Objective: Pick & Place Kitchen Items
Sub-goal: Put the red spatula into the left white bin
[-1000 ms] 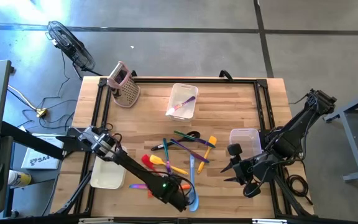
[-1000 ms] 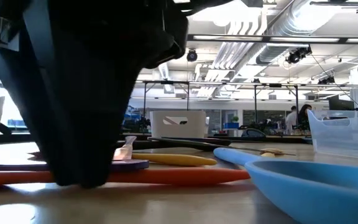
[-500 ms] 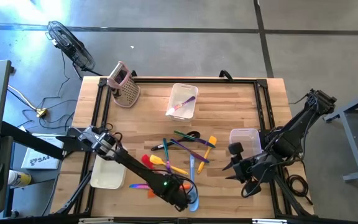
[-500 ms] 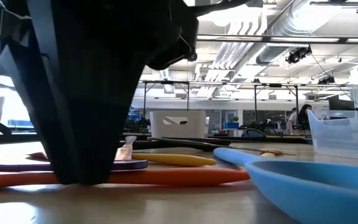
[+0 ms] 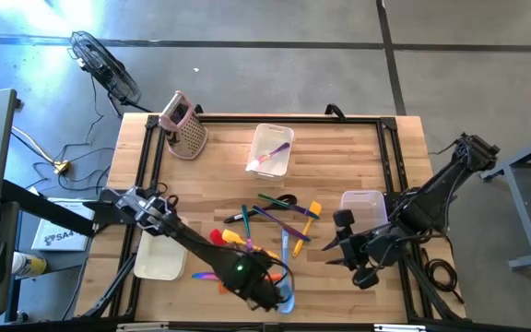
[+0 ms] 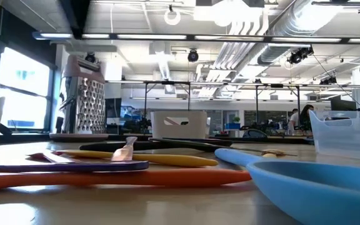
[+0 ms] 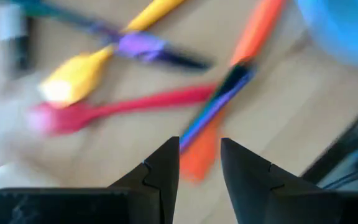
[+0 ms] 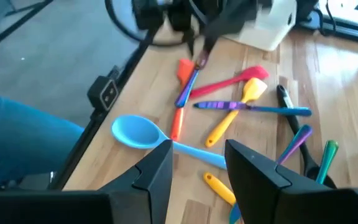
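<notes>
The left hand (image 7: 197, 163), its fingers slightly apart and gripping nothing, is hovering over the purple utensil (image 7: 211, 111) lying across the orange spatula (image 7: 229, 87), probably needing to descend and close next.

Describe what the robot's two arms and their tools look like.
Both arms are dark, jointed links. The left arm shows a small green light near its wrist, with cables at its base. The right arm trails black cables. The left tool and the right tool each have two black, wedge-shaped fingers with stepped inner edges.
</notes>
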`<state>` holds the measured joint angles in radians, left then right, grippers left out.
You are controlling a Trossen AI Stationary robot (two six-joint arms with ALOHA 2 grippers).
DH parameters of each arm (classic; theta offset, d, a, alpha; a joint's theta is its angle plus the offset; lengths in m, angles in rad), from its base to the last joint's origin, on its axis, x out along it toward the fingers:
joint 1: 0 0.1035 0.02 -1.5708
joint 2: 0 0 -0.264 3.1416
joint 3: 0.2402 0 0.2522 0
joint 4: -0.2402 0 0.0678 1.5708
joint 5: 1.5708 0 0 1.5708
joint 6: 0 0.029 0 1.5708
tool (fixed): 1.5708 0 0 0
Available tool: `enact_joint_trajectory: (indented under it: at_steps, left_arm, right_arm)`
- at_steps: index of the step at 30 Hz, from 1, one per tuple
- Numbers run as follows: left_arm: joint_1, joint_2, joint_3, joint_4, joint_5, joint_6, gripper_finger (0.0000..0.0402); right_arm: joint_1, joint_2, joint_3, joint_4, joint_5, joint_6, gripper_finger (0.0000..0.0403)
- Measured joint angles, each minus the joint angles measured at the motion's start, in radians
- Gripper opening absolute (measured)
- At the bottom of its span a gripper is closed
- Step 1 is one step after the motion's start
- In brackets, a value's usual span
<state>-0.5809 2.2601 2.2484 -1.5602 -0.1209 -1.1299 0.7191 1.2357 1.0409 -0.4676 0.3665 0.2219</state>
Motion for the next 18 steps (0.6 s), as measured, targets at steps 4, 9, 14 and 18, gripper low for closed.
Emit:
enact_joint_trajectory:
  at_steps: [4,9,14,18]
  left_arm:
    - [-0.022,-0.020,0.012,0.012,-0.035,0.201,0.0111]
    - [-0.030,-0.034,0.008,-0.007,-0.070,0.338,0.0111]
    - [-0.040,-0.037,0.007,-0.011,-0.062,0.464,0.0111]
    - [-0.061,-0.036,0.007,-0.011,-0.056,0.502,0.0111]
  right_arm:
    - [-0.030,0.032,0.000,0.037,0.000,0.010,0.0140]
    - [-0.070,0.108,0.000,0.133,-0.007,0.019,0.0140]
    - [-0.077,0.218,0.000,0.170,-0.049,0.003,0.0140]
    - [-0.083,0.299,0.000,0.179,-0.029,-0.028,0.0140]
